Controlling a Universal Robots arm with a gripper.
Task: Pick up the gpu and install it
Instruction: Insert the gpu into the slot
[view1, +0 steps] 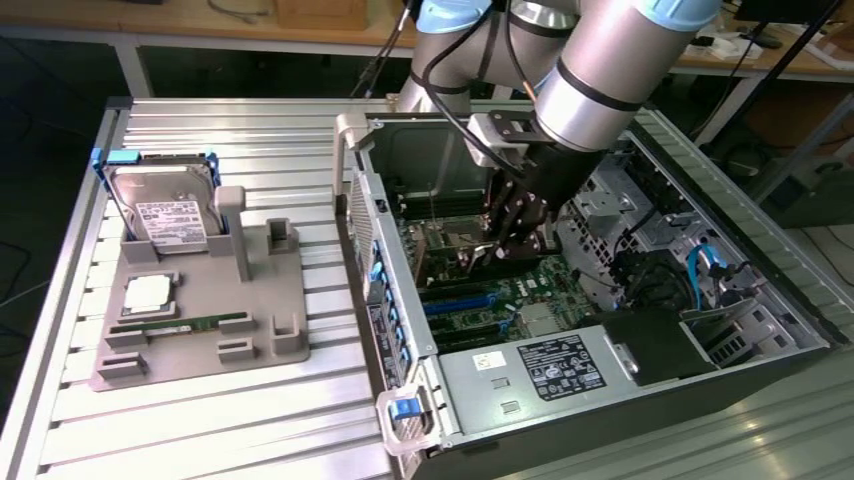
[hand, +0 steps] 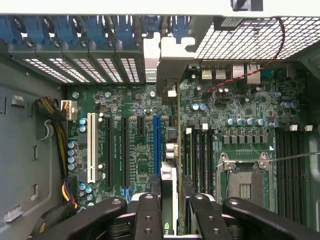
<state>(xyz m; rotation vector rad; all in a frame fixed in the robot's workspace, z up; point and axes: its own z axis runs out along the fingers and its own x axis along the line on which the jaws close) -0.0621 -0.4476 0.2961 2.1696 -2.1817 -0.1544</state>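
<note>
gpu (hand: 169, 176) gripped edge-on inside the open case

The gripper (hand: 175, 205) is closed narrowly on the gpu, with a black finger (hand: 149, 210) on each face. It holds the card upright over the motherboard (hand: 125, 107), just beside the blue slot (hand: 156, 145) and between that slot and the dark memory slots next to the CPU socket (hand: 245, 182). Whether the card's lower edge touches the board I cannot tell. Its silver end bracket (hand: 170, 65) stands close against the vented rear wall (hand: 90, 70), beside the row of blue clips (hand: 75, 30). In the exterior view the arm reaches down through the open side of the case (view1: 363, 215). The drive cage (view1: 641, 215) on the exterior view's right and the power supply (view1: 561, 365) hem it in, with freer room above. The card shows as a thin dark strip, pale and metallic at the bracket end
</note>
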